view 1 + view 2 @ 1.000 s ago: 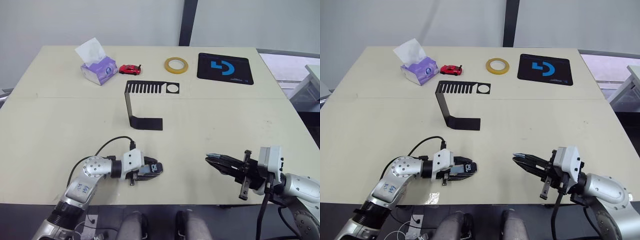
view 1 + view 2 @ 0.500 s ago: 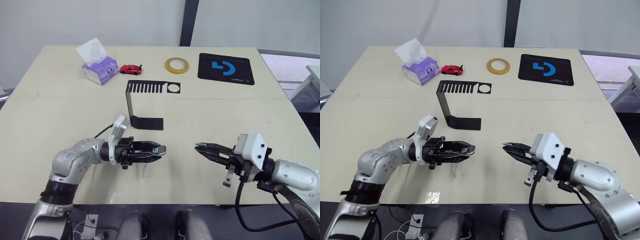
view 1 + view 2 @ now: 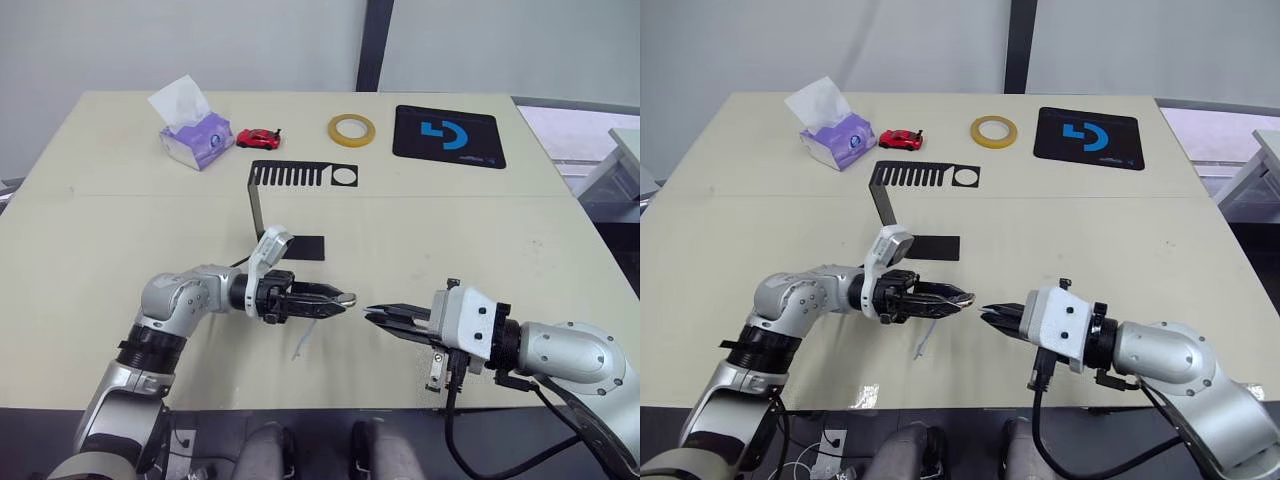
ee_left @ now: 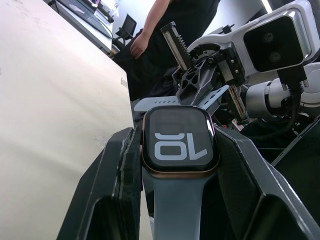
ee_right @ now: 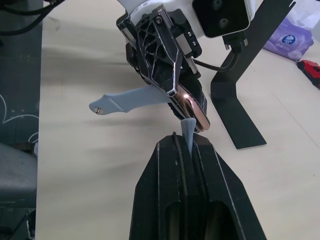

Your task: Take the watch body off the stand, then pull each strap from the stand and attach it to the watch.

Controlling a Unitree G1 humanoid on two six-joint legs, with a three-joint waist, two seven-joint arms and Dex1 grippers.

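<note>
Gripping the watch body by its two sides, the left end effector is held well above the desk, in front of the emptied stand; one pale strap is already fitted to the case and hangs down from it toward the desk. The right end effector is closed on the second strap, whose free tip is raised against the near edge of the watch body, touching it or just short of touching; which cannot be told. The step in hand is judged to be the seating of this last strap in the case's slot. If the strap tip is presented tilted, it could be jammed or bent rather than slid home. If it is pushed hard, the case could be twisted out of the left grip, since it is pinched only at its rim. Farther off, a tissue box, toy car, tape roll and black mat are left untouched.
</note>
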